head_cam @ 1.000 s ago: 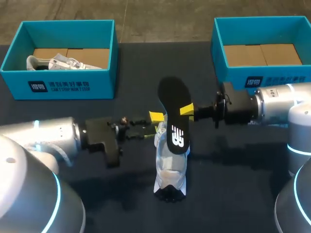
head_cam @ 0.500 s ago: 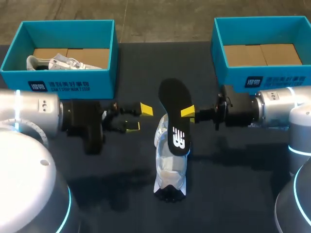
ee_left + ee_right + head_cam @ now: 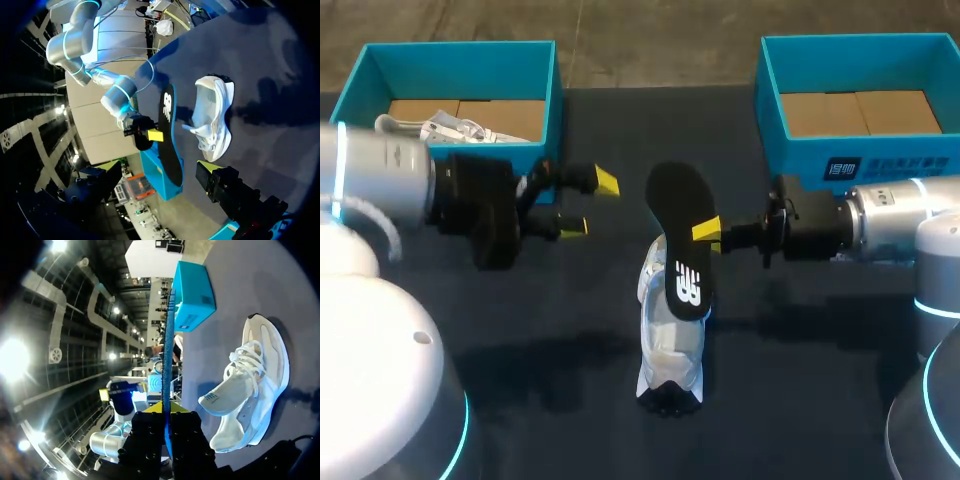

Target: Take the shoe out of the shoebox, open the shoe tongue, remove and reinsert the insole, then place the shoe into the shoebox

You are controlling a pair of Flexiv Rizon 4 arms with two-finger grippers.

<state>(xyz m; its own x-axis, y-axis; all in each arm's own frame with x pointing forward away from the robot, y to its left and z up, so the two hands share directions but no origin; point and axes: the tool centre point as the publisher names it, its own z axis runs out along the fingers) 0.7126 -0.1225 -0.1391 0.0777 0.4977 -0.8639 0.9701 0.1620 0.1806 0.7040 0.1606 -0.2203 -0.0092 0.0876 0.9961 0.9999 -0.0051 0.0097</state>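
A white shoe (image 3: 669, 345) stands on the dark table, heel toward the front edge. My right gripper (image 3: 708, 234) is shut on the black insole (image 3: 678, 215), which is held flat above the shoe. In the right wrist view the insole (image 3: 168, 350) rises edge-on between my fingers (image 3: 164, 409), with the shoe (image 3: 250, 390) lying beside it. My left gripper (image 3: 590, 205) hangs open and holds nothing, left of the insole near the left shoebox (image 3: 450, 165). The left wrist view shows the shoe (image 3: 215, 117), the insole (image 3: 167, 135) and three yellow fingertips (image 3: 209, 167).
The left blue shoebox holds another white shoe (image 3: 440, 128). A second blue shoebox (image 3: 865, 160) with a cardboard floor stands at the back right, behind my right arm. Bare dark table lies in front of both arms.
My left arm has drawn back from the shoe, leftward and toward the left shoebox, its gripper still open. The right arm and the insole have stayed put.
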